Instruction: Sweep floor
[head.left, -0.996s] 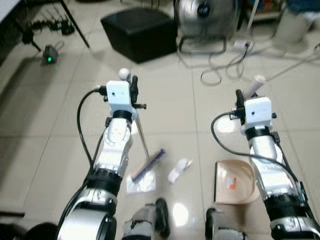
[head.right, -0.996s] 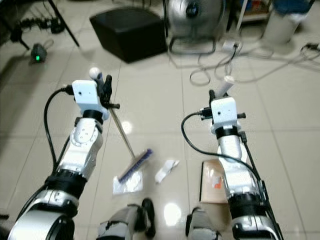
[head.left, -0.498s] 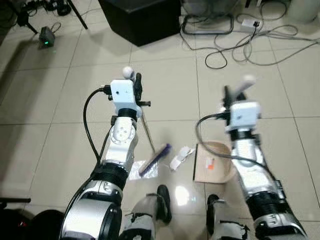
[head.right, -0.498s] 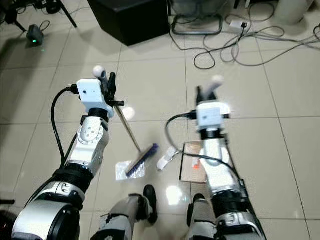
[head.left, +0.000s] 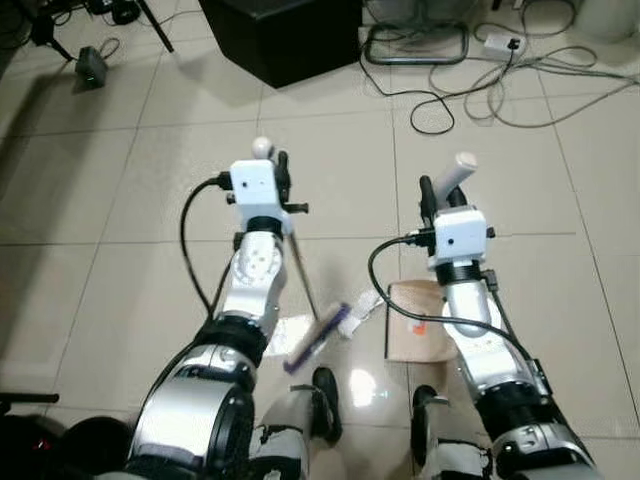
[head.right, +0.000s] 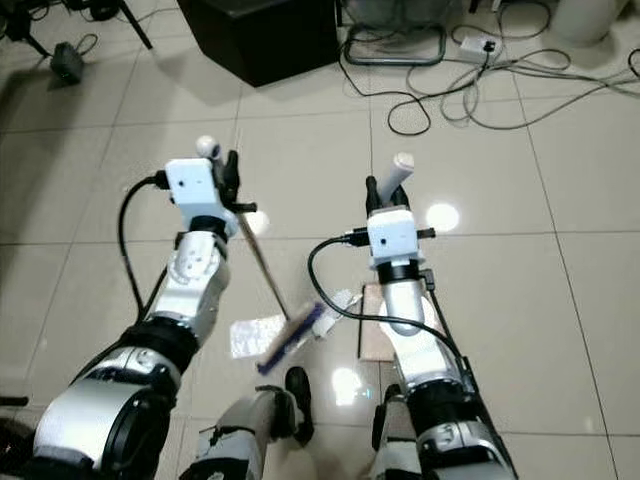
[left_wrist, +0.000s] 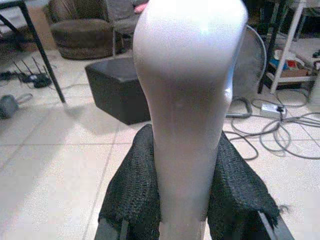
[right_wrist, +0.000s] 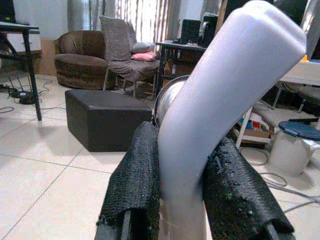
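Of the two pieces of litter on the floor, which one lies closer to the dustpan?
The crumpled white scrap, just beside the dustpan rim. The flat clear wrapper lies farther off, beyond the broom head.

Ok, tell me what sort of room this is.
Probably a living room doubling as a workspace: a brown armchair, a black ottoman and a floor fan stand on the tiled floor, with loose cables trailing.

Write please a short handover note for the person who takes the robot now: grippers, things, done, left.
Left gripper: shut on the broom handle; the brush head is on the floor beside the scraps.
Right gripper: shut on the dustpan handle; the pan rests on the tiles by the right foot.
Paper scrap lies just in front of the pan's edge; plastic wrapper is by the brush.
Done: both tools gripped and placed.
Left: sweep both scraps into the pan.
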